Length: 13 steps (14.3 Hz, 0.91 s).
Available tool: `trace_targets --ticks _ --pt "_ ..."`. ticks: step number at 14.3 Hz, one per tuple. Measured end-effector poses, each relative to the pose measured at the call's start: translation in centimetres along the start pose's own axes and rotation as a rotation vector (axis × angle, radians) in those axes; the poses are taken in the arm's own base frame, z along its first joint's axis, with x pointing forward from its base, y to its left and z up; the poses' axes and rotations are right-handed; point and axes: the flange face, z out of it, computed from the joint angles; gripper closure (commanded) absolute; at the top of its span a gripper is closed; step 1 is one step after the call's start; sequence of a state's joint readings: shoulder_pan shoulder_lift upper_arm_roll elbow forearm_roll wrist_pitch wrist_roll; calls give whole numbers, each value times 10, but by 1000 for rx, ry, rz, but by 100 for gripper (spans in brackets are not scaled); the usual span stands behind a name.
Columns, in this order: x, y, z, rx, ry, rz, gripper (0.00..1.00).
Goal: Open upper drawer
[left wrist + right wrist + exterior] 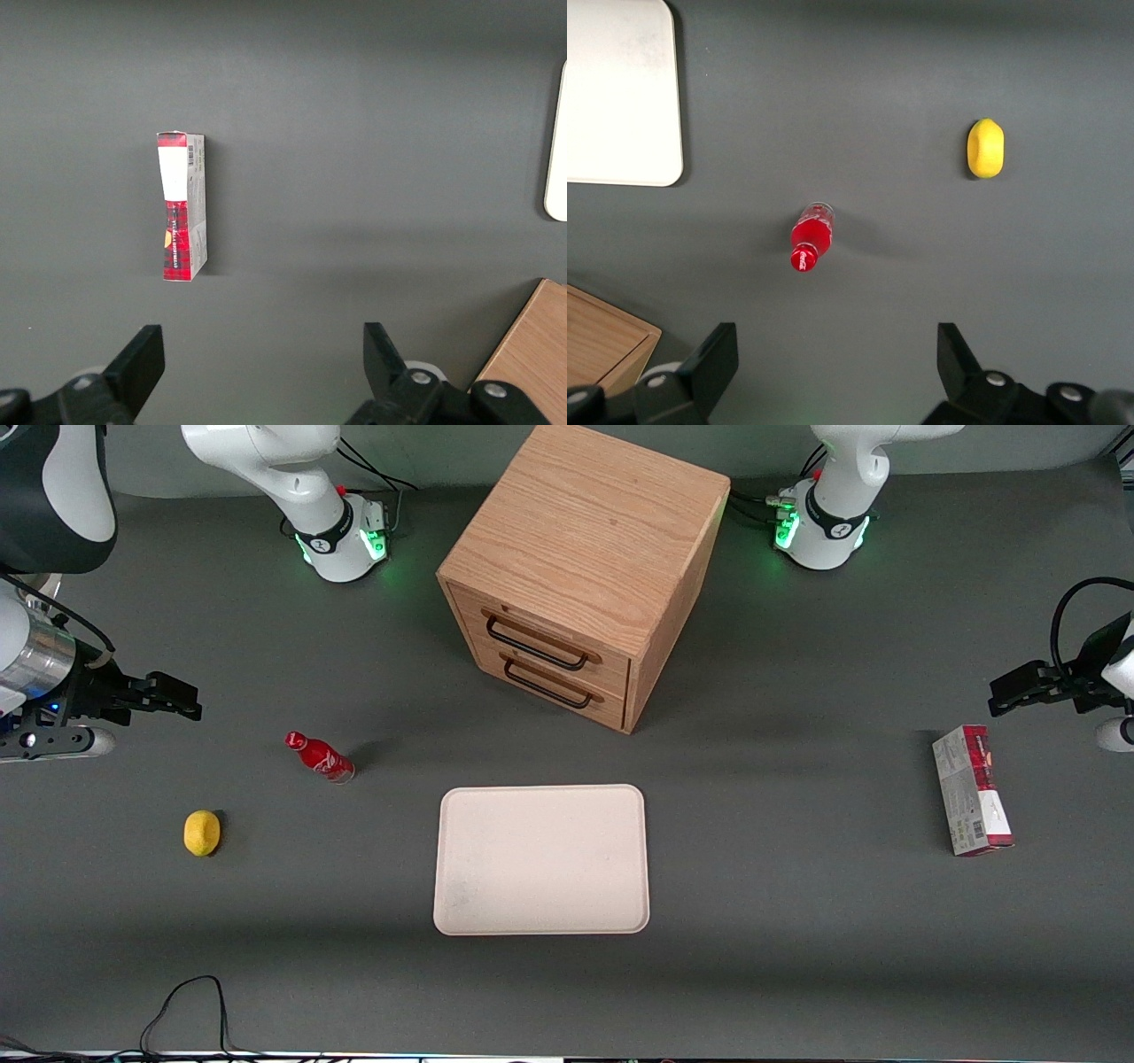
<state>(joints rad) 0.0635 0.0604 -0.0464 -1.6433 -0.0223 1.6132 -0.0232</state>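
Gripper: the right arm's gripper (182,700) hangs over the table at the working arm's end, above the bare mat; its two black fingers (709,363) stand wide apart with nothing between them
Lemon: a yellow lemon (202,833) lies nearer the front camera than the gripper
Bottle: a small red bottle (319,756) stands between the gripper and the cabinet, a bit nearer the camera
Tray: a pale tray (540,859) lies flat, nearer the camera than the cabinet
Cabinet: the wooden cabinet (585,540) sits mid-table, turned a little so its front faces the camera and the working arm's end
Upper drawer: the upper drawer (540,642) looks fully shut; its black handle (536,646) runs sideways, sloping a bit
Way to go: the handle lies well apart from the gripper, toward the table's middle; I think the gripper must travel across and turn to grab the bar
Box: a red and white box (972,790) lies toward the parked arm's end
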Motion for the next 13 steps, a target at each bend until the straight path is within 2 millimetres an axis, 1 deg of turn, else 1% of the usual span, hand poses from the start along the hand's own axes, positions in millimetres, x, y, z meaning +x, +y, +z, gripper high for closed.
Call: trace_targets --ticks 10,11,13 --pt "0 -7 -12 15 0 -8 0" --pt "0 -9 -13 15 -1 -12 0" --pt "1 -21 -9 17 -13 -31 0"
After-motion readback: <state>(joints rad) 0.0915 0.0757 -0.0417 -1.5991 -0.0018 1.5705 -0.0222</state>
